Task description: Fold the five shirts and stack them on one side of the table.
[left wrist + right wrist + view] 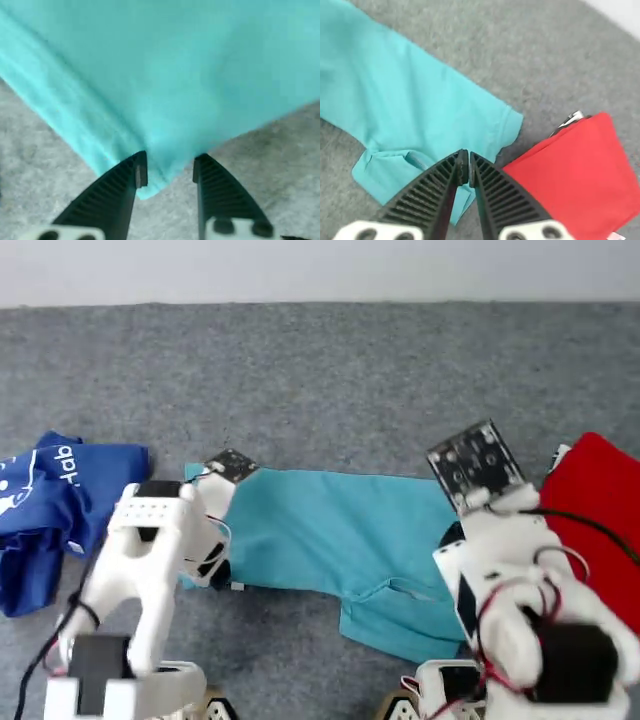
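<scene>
A crumpled blue shirt (pixel 50 510) sits at the far left of the grey surface (pixel 320 380). Beside it, the left fingers (pixel 120 190) stand apart, a corner of the teal shirt (pixel 330 530) lying between them ungripped. That shirt lies flat mid-surface, long axis running left to right, one sleeve toward the red shirt (pixel 600 500). The right fingers (pixel 440 190) are pressed together, empty, above that sleeve.

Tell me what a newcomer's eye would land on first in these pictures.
The teal shirt stands out, spread across the middle of the grey table with one corner inside the open left gripper. Next come the colours at the ends: a crumpled blue shirt at one side, a neatly folded red shirt at the other, near the shut right gripper.
</scene>
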Robot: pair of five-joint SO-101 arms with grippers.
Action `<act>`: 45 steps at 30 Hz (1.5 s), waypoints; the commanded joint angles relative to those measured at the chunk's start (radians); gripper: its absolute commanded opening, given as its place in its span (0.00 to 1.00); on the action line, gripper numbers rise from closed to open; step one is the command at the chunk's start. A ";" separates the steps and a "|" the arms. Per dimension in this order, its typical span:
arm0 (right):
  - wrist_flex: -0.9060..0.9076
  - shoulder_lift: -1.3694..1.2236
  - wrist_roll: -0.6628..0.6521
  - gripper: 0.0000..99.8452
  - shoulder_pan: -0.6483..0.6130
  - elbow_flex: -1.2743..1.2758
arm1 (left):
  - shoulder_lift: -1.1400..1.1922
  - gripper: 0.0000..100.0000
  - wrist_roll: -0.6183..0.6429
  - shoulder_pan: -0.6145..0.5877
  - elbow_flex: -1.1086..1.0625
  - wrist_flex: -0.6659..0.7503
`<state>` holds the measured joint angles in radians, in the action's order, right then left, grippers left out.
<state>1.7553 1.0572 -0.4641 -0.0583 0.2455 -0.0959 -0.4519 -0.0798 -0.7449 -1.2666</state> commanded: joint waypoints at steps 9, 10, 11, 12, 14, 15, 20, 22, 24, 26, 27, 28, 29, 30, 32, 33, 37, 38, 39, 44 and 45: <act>0.038 0.035 0.003 0.01 0.211 -0.041 | 0.123 0.12 -0.064 -0.094 0.205 -0.150; 0.038 0.035 0.003 0.01 0.213 -0.041 | 0.098 0.11 -0.064 -0.077 0.203 -0.167; 0.038 0.035 0.003 0.01 0.213 -0.041 | 0.069 0.12 -0.063 -0.060 0.200 -0.183; 0.038 0.035 0.003 0.01 0.213 -0.041 | 0.038 0.12 -0.061 -0.043 0.200 -0.199; 0.038 0.035 0.003 0.01 0.213 -0.041 | -0.035 0.12 -0.060 -0.015 0.203 -0.235; 0.038 0.038 0.003 0.01 0.213 -0.041 | -0.080 0.12 -0.060 -0.005 0.203 -0.250; 0.038 0.042 0.003 0.01 0.217 -0.041 | -0.302 0.20 -0.058 0.035 0.205 -0.330; 0.038 0.044 0.006 0.01 0.217 -0.041 | -0.387 0.22 -0.055 0.046 0.205 -0.347; 0.038 0.044 0.009 0.01 0.217 -0.041 | -0.453 0.22 -0.037 0.075 0.205 -0.350; 0.038 0.044 0.009 0.01 0.217 -0.041 | -0.486 0.23 -0.020 0.132 0.205 -0.347; 0.038 0.044 0.009 0.01 0.217 -0.041 | -0.488 0.23 -0.006 0.172 0.206 -0.344; 0.038 0.044 0.011 0.01 0.216 -0.043 | -0.488 0.23 0.005 0.215 0.206 -0.339; 0.038 0.044 0.011 0.01 0.214 -0.043 | -0.488 0.23 0.018 0.258 0.205 -0.321; 0.038 0.045 0.011 0.01 0.213 -0.051 | -0.488 0.23 0.031 0.298 0.205 -0.305; 0.038 0.045 0.012 0.01 0.213 -0.081 | -0.488 0.23 0.041 0.374 0.205 -0.270; 0.038 0.045 0.012 0.01 0.213 -0.098 | -0.483 0.23 0.040 0.410 0.205 -0.253; 0.039 0.044 0.012 0.01 0.219 -0.112 | -0.358 0.23 0.040 0.505 0.236 -0.209; 0.039 0.044 0.012 0.01 0.219 -0.112 | -0.304 0.23 0.040 0.522 0.263 -0.209; 0.039 0.044 0.012 0.01 0.219 -0.112 | -0.249 0.23 0.038 0.537 0.305 -0.212; 0.039 0.044 0.012 0.01 0.219 -0.112 | 0.020 0.23 0.038 0.620 0.565 -0.249; 0.039 0.044 0.012 0.01 0.219 -0.112 | 0.069 0.23 0.040 0.635 0.619 -0.252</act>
<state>1.7553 1.0986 -0.4626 0.1504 0.1657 -0.1450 -0.4181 0.5063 -0.2892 -1.5029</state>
